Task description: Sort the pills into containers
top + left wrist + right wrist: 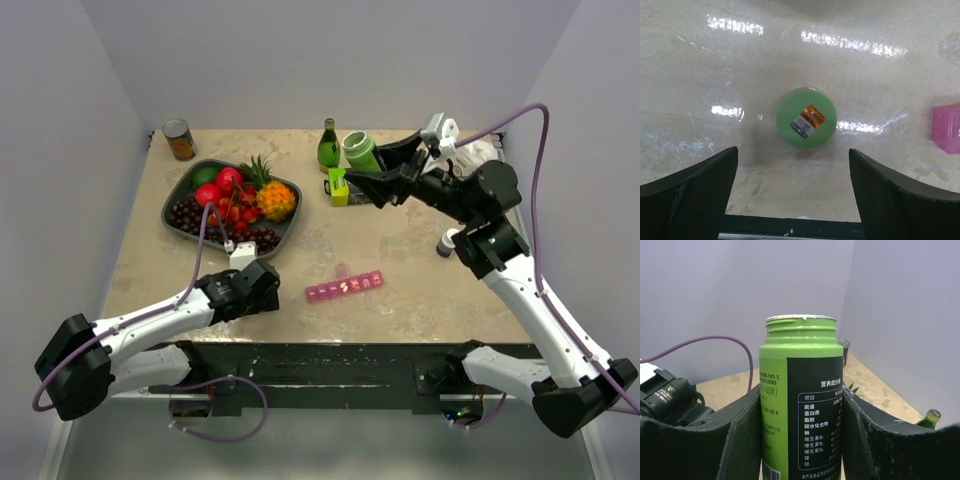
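Toward the worktop's [400,250] far edge, the right gripper [800,440] clamps the opened bottle [800,355] upright, probably against spills; the left gripper [792,195] hovers, jaws apart, over its lid [806,118].

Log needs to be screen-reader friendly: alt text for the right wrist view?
A green bottle, cap off, fills the centre, gripped between the right tool's dark fingers. Behind it: lilac walls, a purple cable, tan table.
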